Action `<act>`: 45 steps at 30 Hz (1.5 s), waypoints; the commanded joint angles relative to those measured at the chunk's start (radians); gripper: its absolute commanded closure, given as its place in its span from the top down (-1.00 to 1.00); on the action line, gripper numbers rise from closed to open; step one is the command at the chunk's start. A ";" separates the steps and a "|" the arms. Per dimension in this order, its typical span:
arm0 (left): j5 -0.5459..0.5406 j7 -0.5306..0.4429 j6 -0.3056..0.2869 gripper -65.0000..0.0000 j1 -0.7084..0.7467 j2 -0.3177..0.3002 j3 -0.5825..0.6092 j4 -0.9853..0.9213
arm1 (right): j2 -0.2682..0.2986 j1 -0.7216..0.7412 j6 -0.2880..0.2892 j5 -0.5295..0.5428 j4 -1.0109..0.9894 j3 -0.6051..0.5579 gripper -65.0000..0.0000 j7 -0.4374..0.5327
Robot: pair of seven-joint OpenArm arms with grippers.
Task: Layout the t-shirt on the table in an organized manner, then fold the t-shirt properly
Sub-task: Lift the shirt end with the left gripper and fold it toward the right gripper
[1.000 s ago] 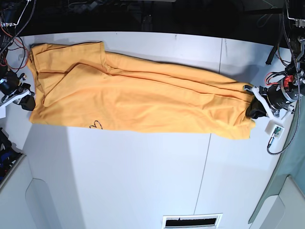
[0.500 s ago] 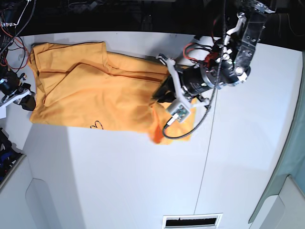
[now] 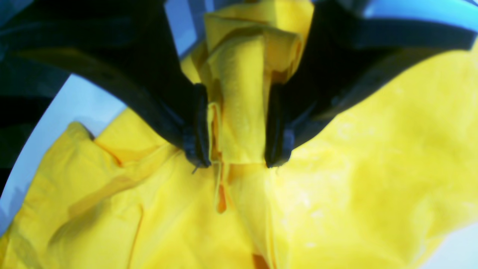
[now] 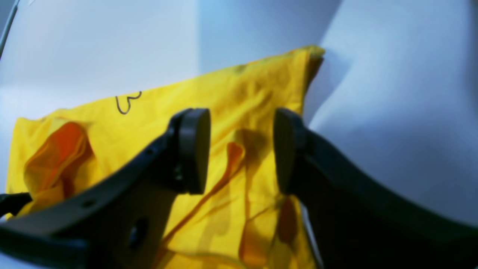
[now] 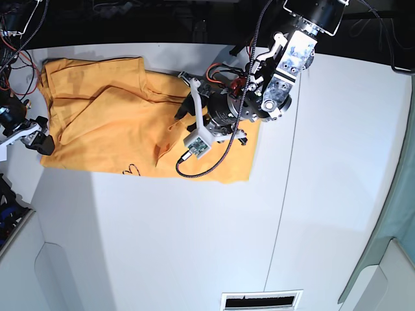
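The orange-yellow t-shirt lies on the left half of the white table, its right end doubled back over the body. The black heart drawing shows near its front edge. My left gripper hovers over the shirt's middle, opening around a bunched fold of the fabric between its black fingers. My right gripper is at the shirt's left edge. In the right wrist view it is open and empty, low over the shirt, with the heart beyond.
A thin dark seam crosses the table right of the shirt. A vent slot sits at the front edge. The left arm's cable loop hangs over the shirt. Wires and dark equipment crowd the back left corner.
My left arm has swept leftward with the shirt's right end, doubling it back over the body. The shirt now covers about two thirds of its earlier length. My right gripper has stayed almost still.
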 commanded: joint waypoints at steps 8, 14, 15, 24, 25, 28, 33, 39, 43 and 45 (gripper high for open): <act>-0.120 -0.018 -0.011 -0.17 -0.011 0.005 0.000 0.019 | 0.060 0.014 -0.009 0.023 0.018 0.105 0.26 -0.036; -0.246 -0.007 -0.112 -0.17 -0.011 0.023 0.000 0.019 | 0.133 0.013 -0.012 0.018 -0.001 0.111 0.38 -0.040; -0.249 -0.006 -0.113 -0.17 -0.011 0.034 0.000 0.018 | 0.140 0.013 -0.011 0.019 -0.015 0.109 0.38 -0.042; -0.249 -0.007 -0.108 -0.17 -0.012 0.085 -0.002 0.019 | 0.141 0.011 0.012 0.106 -0.214 -0.049 0.37 -0.034; -0.248 -0.007 -0.108 -0.17 -0.012 0.085 -0.003 0.019 | 0.132 0.011 0.015 0.109 -0.216 -0.057 0.37 -0.036; -0.222 -0.006 -0.108 -0.17 -0.011 0.085 -0.003 0.019 | 0.096 0.011 0.026 0.123 -0.214 -0.059 0.37 -0.053; -0.203 -0.006 -0.108 -0.17 -0.011 0.085 -0.003 0.019 | 0.028 0.011 0.029 0.157 -0.214 -0.059 0.37 -0.096; -0.208 -0.006 -0.119 -0.17 -0.013 0.085 -0.003 0.042 | -0.023 0.011 0.030 0.140 -0.214 -0.060 0.37 -0.111; -0.208 -0.001 -0.121 -0.17 -0.013 0.082 -0.003 0.092 | -0.019 0.011 0.029 0.117 -0.212 -0.060 -0.22 -0.111; -0.208 0.005 -0.121 -0.17 -0.014 0.082 -0.003 0.111 | -0.016 0.011 0.027 0.111 -0.212 -0.060 -0.75 -0.107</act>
